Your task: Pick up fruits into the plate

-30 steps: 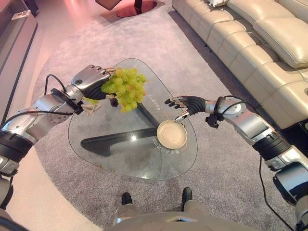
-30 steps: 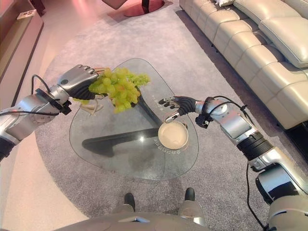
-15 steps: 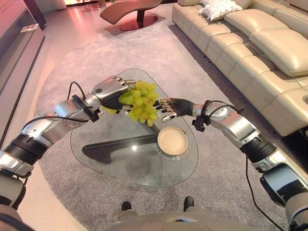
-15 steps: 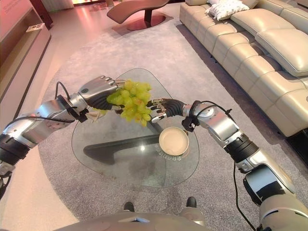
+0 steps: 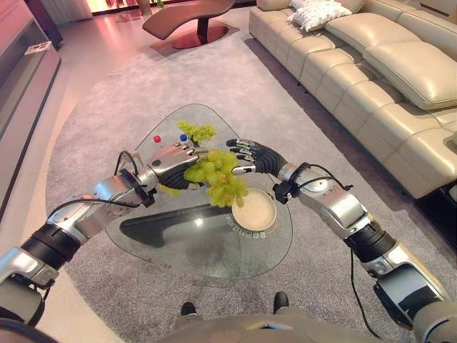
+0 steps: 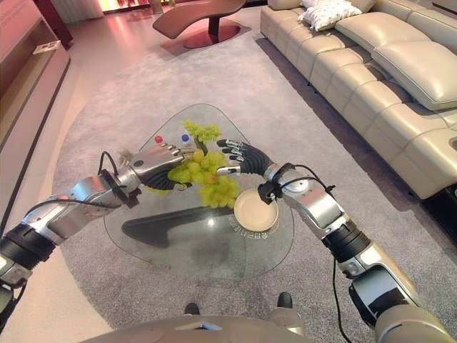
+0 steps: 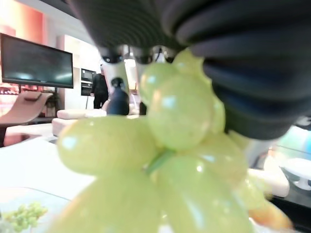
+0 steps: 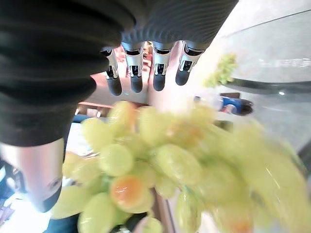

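Note:
My left hand (image 5: 170, 160) is shut on a large bunch of green grapes (image 5: 218, 176), which hangs above the glass table (image 5: 178, 246) just left of the cream plate (image 5: 255, 211). Seen from the left wrist, the grapes (image 7: 180, 111) sit right under the hand's dark cover. My right hand (image 5: 254, 154) is open to the right of the bunch, fingers straight and beside the grapes (image 8: 160, 160). I cannot tell whether it touches them. The plate holds nothing. A smaller green bunch (image 5: 197, 131) lies at the table's far side.
Two small bottles, one red-capped (image 5: 157, 139) and one blue-capped (image 5: 183, 137), stand near the small bunch. A cream sofa (image 5: 385, 64) runs along the right. A dark lounge chair (image 5: 189, 18) stands beyond the grey rug (image 5: 235, 64).
My left hand has carried the grape bunch rightward and lower, close to the plate. The right hand has come in from the right to the bunch. The view has also shifted.

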Robot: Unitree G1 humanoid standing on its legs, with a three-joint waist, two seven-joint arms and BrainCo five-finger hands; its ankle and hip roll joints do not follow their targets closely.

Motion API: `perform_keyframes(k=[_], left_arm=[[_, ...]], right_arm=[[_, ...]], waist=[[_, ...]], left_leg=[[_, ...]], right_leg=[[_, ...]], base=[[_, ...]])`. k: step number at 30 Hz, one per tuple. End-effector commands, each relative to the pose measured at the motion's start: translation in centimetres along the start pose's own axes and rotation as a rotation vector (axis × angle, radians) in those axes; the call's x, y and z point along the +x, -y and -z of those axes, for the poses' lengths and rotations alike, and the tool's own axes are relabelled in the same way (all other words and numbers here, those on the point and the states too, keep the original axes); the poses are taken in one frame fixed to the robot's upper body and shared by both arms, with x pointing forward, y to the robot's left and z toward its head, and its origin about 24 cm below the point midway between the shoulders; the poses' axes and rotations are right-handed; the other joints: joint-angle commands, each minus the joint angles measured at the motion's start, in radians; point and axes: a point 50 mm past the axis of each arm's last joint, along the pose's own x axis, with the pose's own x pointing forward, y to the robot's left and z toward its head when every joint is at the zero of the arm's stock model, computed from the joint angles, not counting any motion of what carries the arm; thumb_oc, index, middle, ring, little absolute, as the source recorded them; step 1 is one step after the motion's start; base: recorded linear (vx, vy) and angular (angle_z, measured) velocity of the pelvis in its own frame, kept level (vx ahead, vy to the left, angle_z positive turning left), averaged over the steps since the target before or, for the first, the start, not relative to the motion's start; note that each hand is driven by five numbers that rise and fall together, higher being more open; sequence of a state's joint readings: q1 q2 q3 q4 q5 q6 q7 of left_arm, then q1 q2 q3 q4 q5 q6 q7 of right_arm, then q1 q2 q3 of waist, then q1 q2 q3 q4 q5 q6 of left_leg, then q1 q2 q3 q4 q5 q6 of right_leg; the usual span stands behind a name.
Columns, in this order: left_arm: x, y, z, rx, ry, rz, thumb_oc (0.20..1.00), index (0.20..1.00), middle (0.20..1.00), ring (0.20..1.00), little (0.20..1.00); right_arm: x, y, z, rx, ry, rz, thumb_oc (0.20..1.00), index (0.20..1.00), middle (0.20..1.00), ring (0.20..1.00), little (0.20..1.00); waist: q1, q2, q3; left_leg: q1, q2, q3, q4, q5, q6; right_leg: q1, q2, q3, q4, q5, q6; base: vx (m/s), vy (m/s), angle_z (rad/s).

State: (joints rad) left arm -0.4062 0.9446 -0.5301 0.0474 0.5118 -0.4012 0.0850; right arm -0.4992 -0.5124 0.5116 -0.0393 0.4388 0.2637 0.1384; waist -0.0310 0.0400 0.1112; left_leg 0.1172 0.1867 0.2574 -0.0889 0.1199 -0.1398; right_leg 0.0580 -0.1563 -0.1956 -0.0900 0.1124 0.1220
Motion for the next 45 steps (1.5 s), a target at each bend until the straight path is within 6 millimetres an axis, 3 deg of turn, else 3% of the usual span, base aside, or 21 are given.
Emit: perform_keyframes(k=[1,7,16,27,37,39,41,42,43,44,45], left_arm=[[0.4,-3.3,0.3,0.063,-0.006,-0.15,0.2,0.2,0.2,0.2,0.2],[0.5,-3.3,0.1,0.075,0.004,-0.18,0.2,0.2,0.2,0.2,0.2],[1.2,-5.3,0.5,0.139,0.016,-0.32,0.2,0.2,0.2,0.2,0.2],[1.5,-7.4,0.7,0.133,0.016,-0.442,0.2,0.2,0.2,0.2,0.2],[3.2,-6.0,-1.0,-0.001,0.054,-0.408,0.2,0.2,0.2,0.2,0.2],[3.8,-5.5,-1.6,-0.024,0.061,-0.39,0.2,0.2,0.2,0.2,0.2],[4.0,-5.2,-1.8,-0.044,0.059,-0.384,0.2,0.2,0.2,0.2,0.2],[4.1,-5.1,-1.8,-0.052,0.058,-0.381,0.2,0.2,0.2,0.2,0.2],[4.3,-5.0,-2.0,-0.062,0.059,-0.377,0.2,0.2,0.2,0.2,0.2],[4.4,-4.8,-2.0,-0.072,0.058,-0.37,0.2,0.2,0.2,0.2,0.2],[4.4,-4.7,-2.0,-0.075,0.058,-0.369,0.2,0.2,0.2,0.2,0.2]], right_arm=[[-0.1,0.0,-4.0,-0.01,0.211,0.051,1.0,1.0,1.0,1.0,1.0],[0.4,-1.8,-3.2,0.104,0.152,-0.069,1.0,1.0,1.0,1.0,1.0],[1.2,-5.5,-2.0,0.337,0.011,-0.319,1.0,1.0,1.0,1.0,1.0],[0.9,-7.0,-1.4,0.422,-0.043,-0.423,1.0,1.0,1.0,1.0,1.0],[1.3,-8.5,-1.8,0.479,-0.018,-0.478,1.0,1.0,1.0,1.0,1.0],[1.4,-8.8,-1.9,0.486,-0.009,-0.471,0.824,0.824,0.824,0.824,0.824],[1.5,-8.9,-2.0,0.495,0.005,-0.467,0.827,0.827,0.827,0.827,0.827],[1.6,-8.9,-2.2,0.498,0.014,-0.461,0.689,0.689,0.689,0.689,0.689],[1.6,-8.9,-2.4,0.502,0.024,-0.455,0.404,0.404,0.404,0.404,0.404],[1.7,-8.9,-2.5,0.502,0.036,-0.449,0.2,0.2,0.2,0.2,0.2],[1.7,-8.9,-2.6,0.503,0.04,-0.448,0.2,0.2,0.2,0.2,0.2]], waist=[[0.007,-0.025,-0.017],[0.008,-0.022,-0.015],[0.013,-0.033,-0.025],[0.013,-0.046,-0.036],[0.013,-0.052,-0.039],[0.011,-0.055,-0.042],[0.01,-0.057,-0.042],[0.009,-0.057,-0.041],[0.008,-0.058,-0.042],[0.008,-0.057,-0.042],[0.007,-0.057,-0.042]], left_leg=[[-0.002,-0.016,0.042,0.053,-0.104,0.021],[-0.002,-0.016,0.047,0.054,-0.102,0.02],[-0.002,-0.011,0.039,0.048,-0.093,0.016],[-0.001,-0.006,0.026,0.034,-0.083,0.01],[0.004,-0.006,0.028,0.035,-0.087,0.013],[0.007,-0.006,0.027,0.033,-0.087,0.014],[0.011,-0.006,0.03,0.032,-0.088,0.016],[0.011,-0.007,0.03,0.032,-0.088,0.016],[0.012,-0.006,0.031,0.03,-0.087,0.016],[0.012,-0.006,0.032,0.03,-0.086,0.016],[0.012,-0.006,0.033,0.03,-0.086,0.016]], right_leg=[[0.04,-0.088,-0.097,0.028,-0.042,0.063],[0.04,-0.09,-0.101,0.031,-0.043,0.062],[0.044,-0.076,-0.098,0.046,-0.06,0.05],[0.05,-0.067,-0.095,0.041,-0.063,0.045],[0.053,-0.069,-0.093,0.038,-0.059,0.048],[0.055,-0.068,-0.09,0.035,-0.058,0.049],[0.055,-0.067,-0.089,0.034,-0.055,0.05],[0.056,-0.066,-0.088,0.032,-0.054,0.05],[0.056,-0.066,-0.088,0.03,-0.052,0.051],[0.056,-0.065,-0.087,0.029,-0.051,0.051],[0.056,-0.065,-0.086,0.029,-0.051,0.051]], base=[[0.0,0.0,0.0],[0.0,0.0,0.0],[0.0,-0.007,0.0],[0.0,0.0,0.0],[0.0,0.0,0.0],[0.0,0.0,0.0],[0.0,0.0,0.0],[0.0,0.0,0.0],[0.0,0.0,0.0],[0.0,0.0,0.0],[0.0,0.0,0.0]])
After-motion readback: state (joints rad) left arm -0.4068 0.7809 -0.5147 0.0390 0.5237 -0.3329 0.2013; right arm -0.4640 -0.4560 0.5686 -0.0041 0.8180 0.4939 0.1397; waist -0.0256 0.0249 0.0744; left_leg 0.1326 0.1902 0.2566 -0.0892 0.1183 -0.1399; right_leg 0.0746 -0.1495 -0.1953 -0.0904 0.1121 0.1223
